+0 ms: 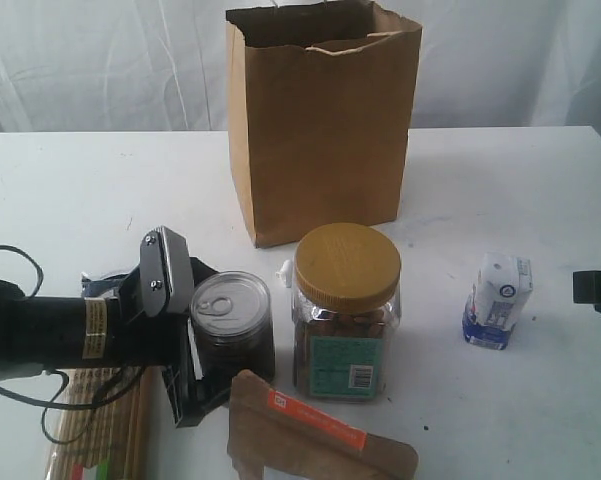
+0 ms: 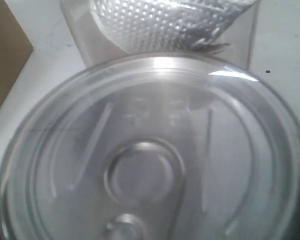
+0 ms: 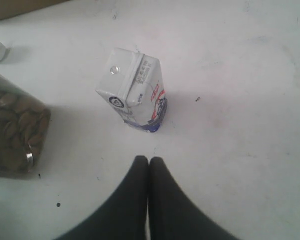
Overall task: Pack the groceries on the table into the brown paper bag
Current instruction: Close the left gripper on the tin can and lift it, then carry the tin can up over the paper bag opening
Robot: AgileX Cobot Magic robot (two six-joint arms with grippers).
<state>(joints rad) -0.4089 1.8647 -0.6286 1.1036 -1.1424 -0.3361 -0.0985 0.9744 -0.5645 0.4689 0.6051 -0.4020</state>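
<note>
Now the left end effector (image 1: 185, 335) stands wide open and empty, dark pull-tab jar (image 1: 232, 325) at its mouth; better to centre the jar between the jaws before closing.

Your white table (image 1: 500, 180) carried several things. A dark jar (image 1: 232, 320) stood right at your left gripper (image 1: 185, 335); you could not tell whether they touched. Just past it, on the side away from that gripper, stood a gold-lidded nut jar (image 1: 346, 320). A brown pouch (image 1: 320, 440) lay near the same gripper, beside both jars. The spaghetti packet (image 1: 100, 430) lay behind that gripper, under its arm. A white-and-blue carton (image 3: 134, 90) stood upright just ahead of your right gripper (image 3: 149, 164), not touching it. The paper bag (image 1: 320, 130) stood upright, well apart from both grippers.
</note>
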